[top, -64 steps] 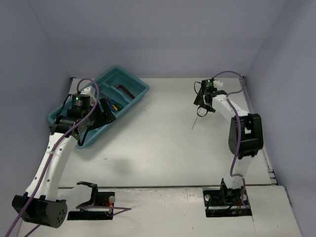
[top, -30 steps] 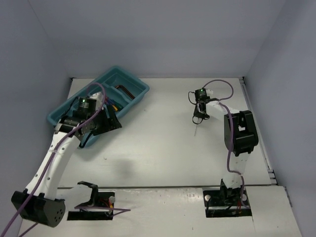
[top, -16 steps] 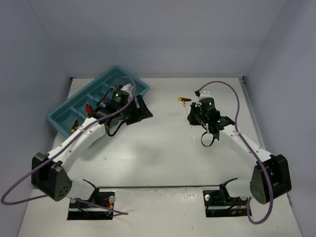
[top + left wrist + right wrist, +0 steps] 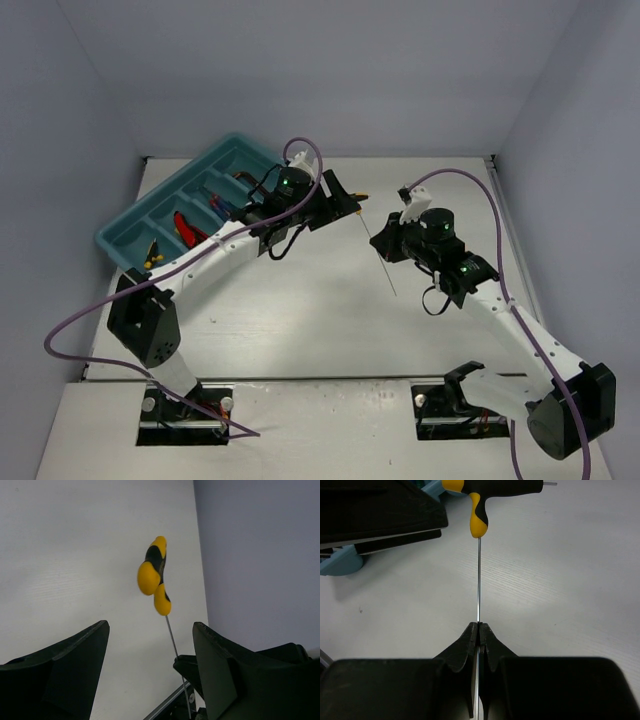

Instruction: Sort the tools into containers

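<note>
Pinching a yellow-black T-handle driver (image 4: 479, 510) by its thin shaft, over the middle of the white table (image 4: 300, 310).

At upper left of the top view, lying slantwise: the teal tray (image 4: 112, 238), with a red utility knife (image 4: 185, 228) in a middle compartment and a yellow-black tool (image 4: 152, 258) in the nearest end one; other contents too small to tell. Reaching right from the tray with the left gripper (image 4: 345, 200), fingers spread wide either side of the driver's handle, clear of it in the left wrist view. Right of centre, clamping the shaft with the right gripper (image 4: 478, 626), fingertips pressed together on the metal, handle toward the tray, free end toward the bottom of the frame. Any writing on the handle too small to read.
</note>
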You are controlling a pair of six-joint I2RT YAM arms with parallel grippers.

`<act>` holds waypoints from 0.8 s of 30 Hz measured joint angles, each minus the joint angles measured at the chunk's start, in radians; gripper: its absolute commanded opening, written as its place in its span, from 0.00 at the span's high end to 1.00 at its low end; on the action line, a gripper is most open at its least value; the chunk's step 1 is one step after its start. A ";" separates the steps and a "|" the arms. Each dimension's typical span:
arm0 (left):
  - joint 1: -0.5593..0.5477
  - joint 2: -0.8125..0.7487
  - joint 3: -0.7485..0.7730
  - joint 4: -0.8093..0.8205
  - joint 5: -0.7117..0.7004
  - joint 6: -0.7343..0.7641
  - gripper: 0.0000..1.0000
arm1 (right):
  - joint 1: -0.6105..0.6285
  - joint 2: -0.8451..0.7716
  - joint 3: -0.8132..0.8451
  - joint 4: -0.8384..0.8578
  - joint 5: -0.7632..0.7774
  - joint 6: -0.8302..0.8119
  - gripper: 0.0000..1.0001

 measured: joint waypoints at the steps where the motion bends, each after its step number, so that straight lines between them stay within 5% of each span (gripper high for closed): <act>1: -0.006 0.011 0.009 0.008 -0.005 -0.004 0.36 | 0.000 0.000 0.000 0.000 -0.005 0.000 1.00; 9: -0.051 0.082 0.063 0.055 -0.036 -0.023 0.45 | 0.005 0.000 0.000 0.001 -0.034 -0.004 1.00; 13: -0.059 0.100 0.070 0.061 -0.054 -0.034 0.67 | 0.006 0.000 0.000 0.001 -0.046 -0.009 1.00; 16: -0.061 0.108 0.071 0.065 -0.070 -0.042 0.97 | 0.006 0.000 0.000 0.001 -0.047 -0.012 1.00; 19: -0.061 0.109 0.072 0.066 -0.078 -0.045 1.00 | 0.006 0.000 0.000 0.003 -0.050 -0.015 1.00; 21: -0.063 0.109 0.072 0.066 -0.082 -0.046 1.00 | 0.006 0.000 0.000 0.003 -0.051 -0.015 0.78; 22: -0.064 0.109 0.072 0.066 -0.084 -0.045 1.00 | 0.006 0.000 0.000 0.003 -0.053 -0.016 0.59; 23: -0.064 0.108 0.070 0.066 -0.086 -0.045 1.00 | 0.006 0.000 0.000 0.003 -0.056 -0.019 0.29; 24: -0.064 0.105 0.066 0.066 -0.091 -0.044 1.00 | 0.006 0.000 0.000 0.005 -0.062 -0.022 0.14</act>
